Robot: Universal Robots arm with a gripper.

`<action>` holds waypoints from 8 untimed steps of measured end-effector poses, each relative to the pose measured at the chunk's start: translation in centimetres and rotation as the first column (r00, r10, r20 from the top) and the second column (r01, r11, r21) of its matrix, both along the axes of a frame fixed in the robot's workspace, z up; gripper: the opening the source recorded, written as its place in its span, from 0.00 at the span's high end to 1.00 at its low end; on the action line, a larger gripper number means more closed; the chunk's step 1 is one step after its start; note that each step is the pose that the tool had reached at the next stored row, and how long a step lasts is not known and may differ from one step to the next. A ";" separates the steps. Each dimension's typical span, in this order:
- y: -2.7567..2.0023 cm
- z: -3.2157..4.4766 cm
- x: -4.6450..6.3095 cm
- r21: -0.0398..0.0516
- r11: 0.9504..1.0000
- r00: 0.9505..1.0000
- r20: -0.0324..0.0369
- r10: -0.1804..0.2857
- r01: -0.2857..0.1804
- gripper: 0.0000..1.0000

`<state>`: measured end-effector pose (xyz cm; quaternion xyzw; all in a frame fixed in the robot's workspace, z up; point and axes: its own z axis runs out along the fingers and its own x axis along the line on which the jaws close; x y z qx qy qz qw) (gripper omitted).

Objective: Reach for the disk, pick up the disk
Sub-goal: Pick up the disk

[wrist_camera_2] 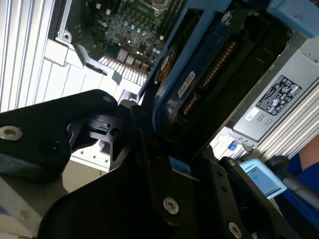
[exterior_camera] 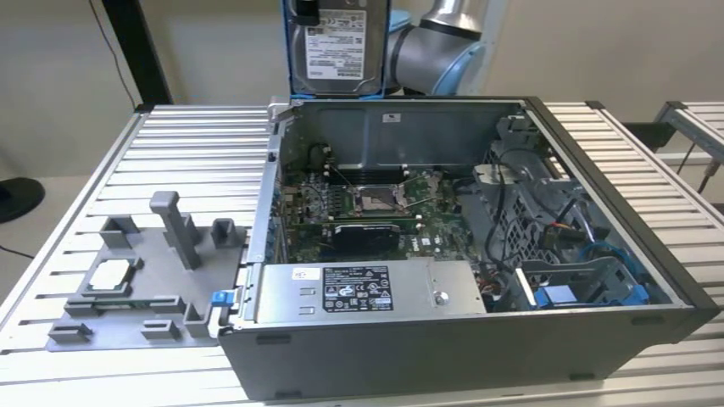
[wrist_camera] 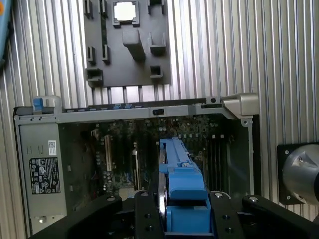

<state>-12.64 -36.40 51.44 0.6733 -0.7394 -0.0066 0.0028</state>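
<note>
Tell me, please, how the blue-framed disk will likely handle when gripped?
Likely stiff: the disk hangs flat and unbent above the case. Metal body, so probably heavy for its size. The blue bracket looks smooth, so the gripper might slip.

Disk (exterior_camera: 337,51) silver-grey, white-labelled (blue-framed); motherboard (exterior_camera: 328,191) green; table (exterior_camera: 192,144) pale grey, ribbed.

Robotics lab: slatted aluminium bench (exterior_camera: 169,144), opened computer case (exterior_camera: 453,339), robot arm (exterior_camera: 447,42)
</note>
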 end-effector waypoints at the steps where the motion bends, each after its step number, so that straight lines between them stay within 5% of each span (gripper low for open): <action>1: 0.00 0.00 0.4 0.000 1.000 1.000 0.000 0.000 0.000 1.00; 8: 0.00 -0.01 3.3 0.000 1.000 1.000 0.000 0.000 0.000 1.00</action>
